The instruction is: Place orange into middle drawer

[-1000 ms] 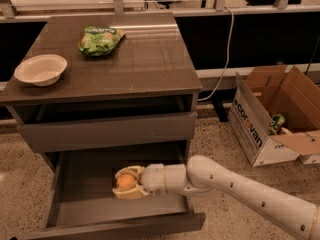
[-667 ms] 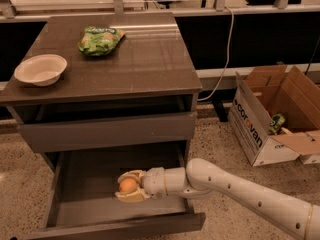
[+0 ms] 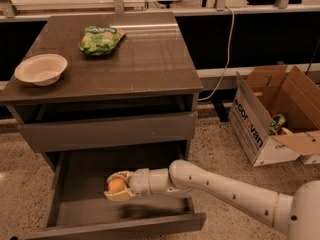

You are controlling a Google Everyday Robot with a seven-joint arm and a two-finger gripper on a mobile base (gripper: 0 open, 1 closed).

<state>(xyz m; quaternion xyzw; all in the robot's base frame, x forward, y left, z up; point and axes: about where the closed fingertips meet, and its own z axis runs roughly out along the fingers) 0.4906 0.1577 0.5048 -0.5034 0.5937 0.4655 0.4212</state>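
At the bottom of the frame, the middle drawer (image 3: 75, 206) is pulled out. A white robot arm (image 3: 225, 190) reaches in from the lower right. Its gripper (image 3: 116, 186) hangs over the drawer floor, jaws clasped around the orange (image 3: 116, 185). Above, another grey drawer (image 3: 107, 131) sits pushed in. On the table (image 3: 150, 69) behind, a white bowl (image 3: 41, 69) rests at left, and a green snack bag (image 3: 101, 38) lies farther back. A cardboard box (image 3: 260, 129) stands on the floor at right.

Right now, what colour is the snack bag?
Green bag, camera view; the claw holds the orange inside the middle drawer.
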